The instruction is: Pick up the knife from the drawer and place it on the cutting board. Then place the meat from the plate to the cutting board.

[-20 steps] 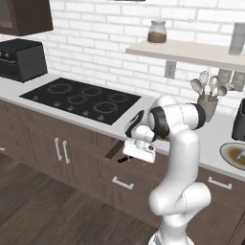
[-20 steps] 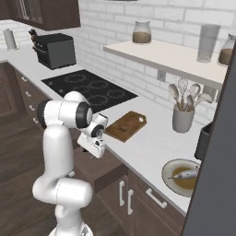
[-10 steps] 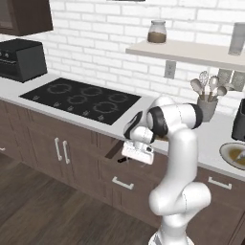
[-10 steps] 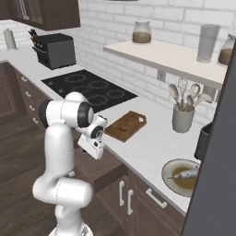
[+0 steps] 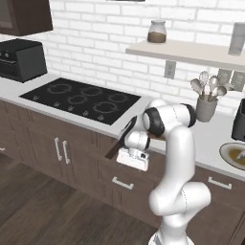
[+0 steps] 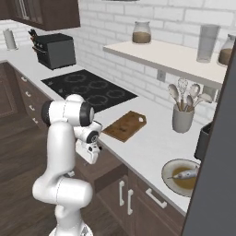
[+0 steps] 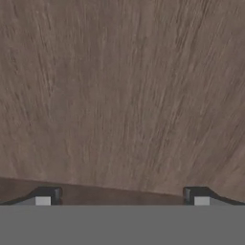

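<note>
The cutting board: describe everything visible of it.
The cutting board is a small, thin rectangular slab of mid-brown wood with darker grain. It has a short tab handle with a pale spot at the corner towards the utensil crock. It lies flat on the white counter, set at an angle, just right of the black cooktop. Nothing rests on it, and the open gripper sits below counter level, clear of it.

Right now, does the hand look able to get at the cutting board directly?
Probably not directly. The open hand hangs low over the open drawer, below the counter edge, which lies between it and the cutting board. It would likely need to rise first; nothing lies on the board.
</note>
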Tool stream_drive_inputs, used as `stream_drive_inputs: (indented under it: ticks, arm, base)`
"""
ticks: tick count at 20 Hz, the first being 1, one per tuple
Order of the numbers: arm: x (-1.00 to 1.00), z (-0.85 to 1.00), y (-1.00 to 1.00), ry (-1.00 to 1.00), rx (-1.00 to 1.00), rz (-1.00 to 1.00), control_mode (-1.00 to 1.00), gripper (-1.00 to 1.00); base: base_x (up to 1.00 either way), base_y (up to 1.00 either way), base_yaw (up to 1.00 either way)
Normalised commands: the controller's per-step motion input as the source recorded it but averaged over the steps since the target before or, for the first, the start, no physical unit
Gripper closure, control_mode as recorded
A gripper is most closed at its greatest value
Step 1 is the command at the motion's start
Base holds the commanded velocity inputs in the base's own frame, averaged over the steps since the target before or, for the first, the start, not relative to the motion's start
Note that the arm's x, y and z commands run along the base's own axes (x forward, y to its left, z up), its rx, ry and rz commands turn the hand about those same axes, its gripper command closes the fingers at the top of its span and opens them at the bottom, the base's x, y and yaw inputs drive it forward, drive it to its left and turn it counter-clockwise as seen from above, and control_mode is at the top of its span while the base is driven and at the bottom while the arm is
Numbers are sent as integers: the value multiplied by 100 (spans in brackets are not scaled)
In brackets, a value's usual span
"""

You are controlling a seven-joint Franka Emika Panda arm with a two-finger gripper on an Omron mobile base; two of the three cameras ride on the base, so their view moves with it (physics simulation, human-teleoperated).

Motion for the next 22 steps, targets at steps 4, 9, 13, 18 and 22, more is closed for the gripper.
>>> stream_drive_inputs:
  ticks: [4,9,13,18,22]
  arm:
    - [-8,-14,36,4,0,0,-100,-100]
    - [-20,0,32,0,0,0,-100,-100]
    - [-26,2,34,0,0,0,-100,-100]
    - [-41,9,44,0,0,0,-100,-100]
    - [-41,13,55,0,0,0,-100,-100]
  base:
    - [0,0,0]
    - [0,0,0]
    - [0,0,0]
    - [0,0,0]
    - [0,0,0]
